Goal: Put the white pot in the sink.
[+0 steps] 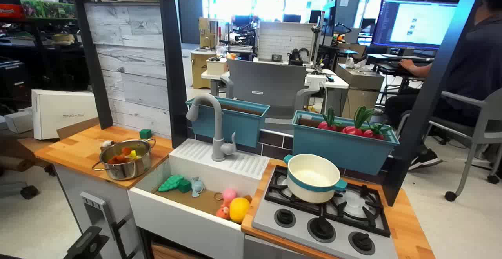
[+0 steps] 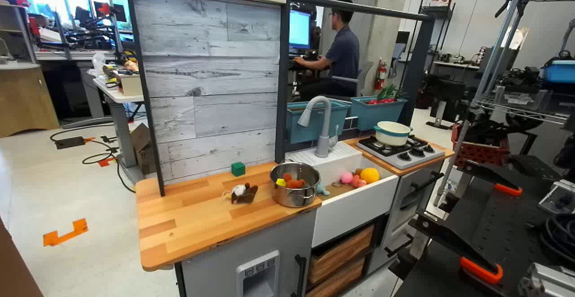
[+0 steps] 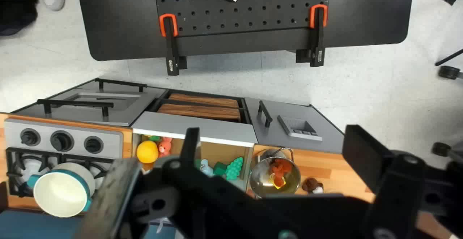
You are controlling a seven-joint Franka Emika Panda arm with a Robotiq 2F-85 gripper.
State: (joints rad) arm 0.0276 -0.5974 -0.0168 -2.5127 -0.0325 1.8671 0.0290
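Observation:
The white pot (image 1: 312,174) is cream inside with a teal band and teal handles. It stands upright on the black stove grates in both exterior views (image 2: 392,134). In the wrist view the pot (image 3: 61,192) is at the lower left. The white sink (image 1: 188,221) is left of the stove, and its front panel shows in an exterior view (image 2: 355,207) and the wrist view (image 3: 197,127). My gripper (image 3: 274,132) shows only in the wrist view. Its fingers are wide apart with nothing between them, high above the counter and well away from the pot.
Several toys lie in the sink, among them a yellow ball (image 1: 239,210) and green grapes (image 1: 171,183). The faucet (image 1: 217,133) rises behind it. A metal bowl (image 2: 294,193), a green cube (image 2: 238,168) and a brown-white toy (image 2: 244,192) are on the counter. Teal planters (image 1: 345,145) stand behind the stove.

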